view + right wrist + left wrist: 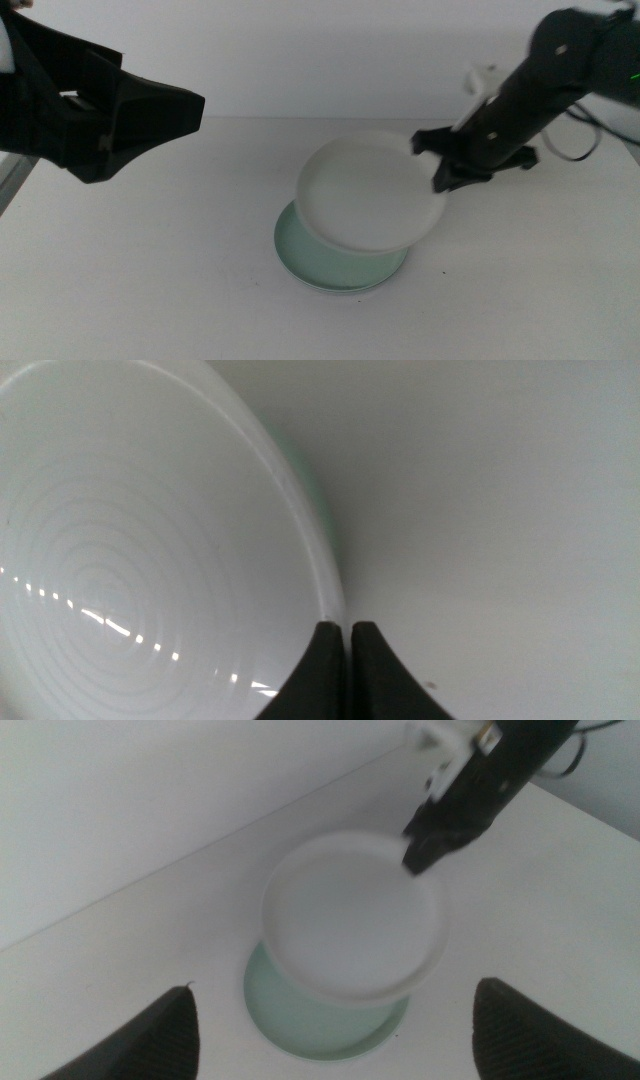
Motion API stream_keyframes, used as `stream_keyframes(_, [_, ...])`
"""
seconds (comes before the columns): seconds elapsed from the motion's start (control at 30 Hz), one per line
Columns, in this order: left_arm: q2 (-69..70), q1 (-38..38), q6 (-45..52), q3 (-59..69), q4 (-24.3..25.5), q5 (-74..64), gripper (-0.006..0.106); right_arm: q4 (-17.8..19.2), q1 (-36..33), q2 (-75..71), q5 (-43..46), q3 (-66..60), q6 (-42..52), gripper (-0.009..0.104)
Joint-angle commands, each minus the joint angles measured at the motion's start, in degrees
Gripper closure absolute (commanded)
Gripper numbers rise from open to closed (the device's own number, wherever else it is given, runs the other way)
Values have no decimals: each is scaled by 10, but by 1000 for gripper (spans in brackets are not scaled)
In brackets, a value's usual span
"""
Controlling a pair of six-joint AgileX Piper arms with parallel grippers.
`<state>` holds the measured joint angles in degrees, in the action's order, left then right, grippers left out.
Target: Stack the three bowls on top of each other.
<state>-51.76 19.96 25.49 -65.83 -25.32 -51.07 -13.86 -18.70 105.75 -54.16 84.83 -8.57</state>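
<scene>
White plastic sits pinched between the jaws of the right gripper [443, 160], which clamp the rim of the white bowl [370, 192] and carry it tilted in the air, likely so it can be lowered squarely. Just beneath and partly covered by it, the mint green bowl [335, 262] lies flat on the table [150, 280], probably as the base of the stack; whether a grey one lies under it I cannot tell. Farther off, well apart from the bowls, the left gripper [150, 110] hangs raised with jaws spread, waiting. Beyond, the pale tabletop meets a plain white wall [300, 50].
</scene>
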Motion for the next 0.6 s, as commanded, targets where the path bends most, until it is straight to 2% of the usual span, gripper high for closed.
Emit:
stream_keyframes(0.0, [2,-1,0,0,-1,7,7,1,-18,16,18,4,-10,97])
stream_keyframes(0.13, [2,-1,0,0,-1,7,7,-19,-29,46,19,4,-15,97])
stream_keyframes(0.57, [2,-1,0,0,-1,7,7,-30,-30,66,71,4,-11,97])
